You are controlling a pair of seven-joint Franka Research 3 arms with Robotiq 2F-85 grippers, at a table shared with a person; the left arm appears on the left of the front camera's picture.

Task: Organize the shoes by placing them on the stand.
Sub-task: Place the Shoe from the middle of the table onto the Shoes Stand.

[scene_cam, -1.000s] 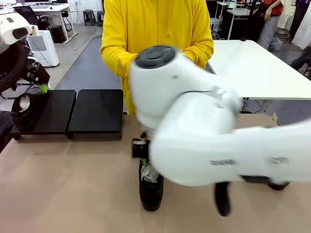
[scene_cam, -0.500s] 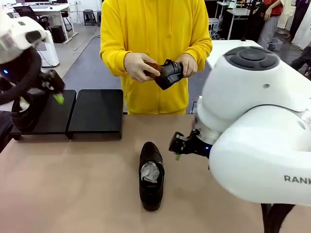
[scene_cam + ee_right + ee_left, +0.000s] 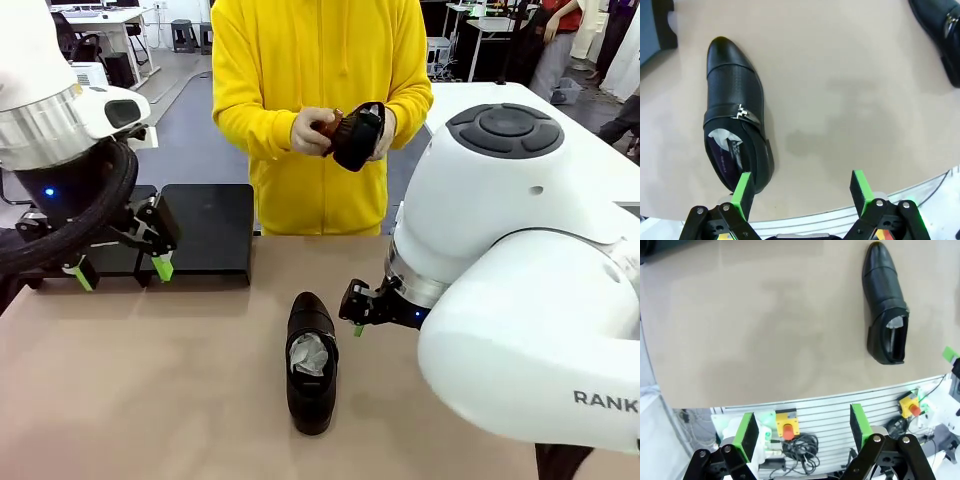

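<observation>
ok so closest to the camera: a black shoe (image 3: 311, 360) lies flat on the tan worktop (image 3: 150, 400), toe pointing toward the person, with crumpled paper stuffed inside. The right pincer (image 3: 358, 312) hangs just beside it with its jaws spread wide and nothing in them. As far as I can tell it's not touching the shoe. The right wrist view also catches a second shoe (image 3: 939, 35) farther off on the worktop, cut by the picture's corner.

A bit further out, the left pincer (image 3: 121, 272) is also wide open and empty. It hovers just in front of the stand (image 3: 205, 228).

Progress-wise I'd say there's loads left. The part of the stand I can see has no shoe on it, and the left arm hides the other half, so I can't tell what's there. That's two shoes down on the worktop, plus a third shoe (image 3: 357, 135) in the person's hands (image 3: 312, 130) at the far side. By my read all three have yet to go up on the stand.

The worktop itself is plain matte tan. Behind it there's grey floor, a white box unit (image 3: 90, 95) off to the left, and another white worktop (image 3: 520, 130) farther back.
</observation>
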